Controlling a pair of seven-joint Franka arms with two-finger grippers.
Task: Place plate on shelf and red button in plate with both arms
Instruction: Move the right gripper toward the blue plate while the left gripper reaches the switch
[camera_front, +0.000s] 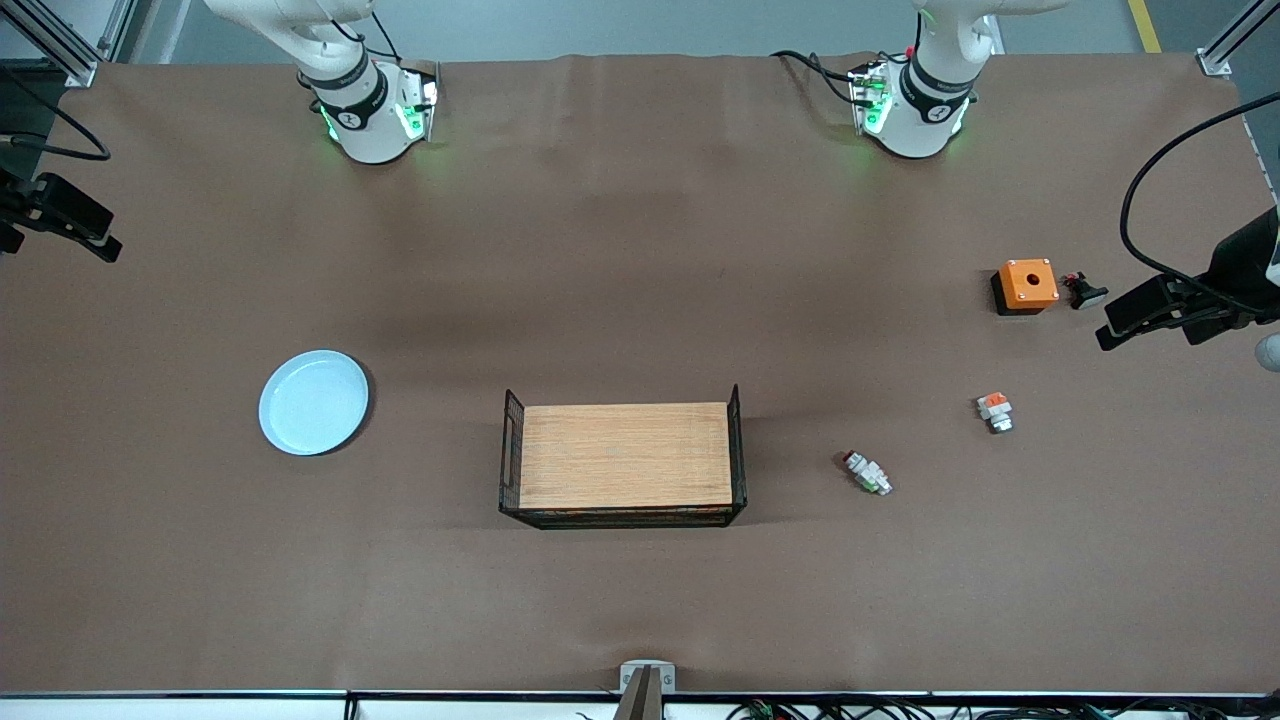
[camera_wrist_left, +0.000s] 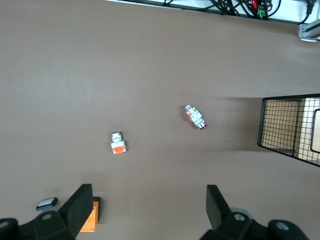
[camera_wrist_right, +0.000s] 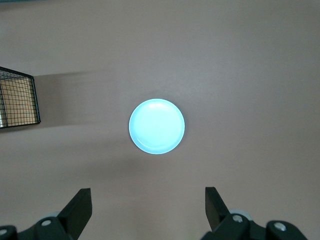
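The pale blue plate (camera_front: 314, 402) lies flat on the brown table toward the right arm's end, beside the wooden tray (camera_front: 512, 450). The right wrist view looks straight down on the plate (camera_wrist_right: 157, 126), with my right gripper (camera_wrist_right: 148, 212) open and empty high over bare table. The red button (camera_front: 867, 472) lies on its side toward the left arm's end of the tray. My left gripper (camera_wrist_left: 150, 210) hangs open and empty high over the table, well apart from the red button (camera_wrist_left: 195, 116). Both hands show in the front view.
An orange box with a hole (camera_front: 1027, 284) and a small black-and-white part (camera_front: 1085, 292) sit toward the left arm's end. A white part with an orange top (camera_front: 994, 411) lies between them and the button. Black gear with cables juts in at both table ends.
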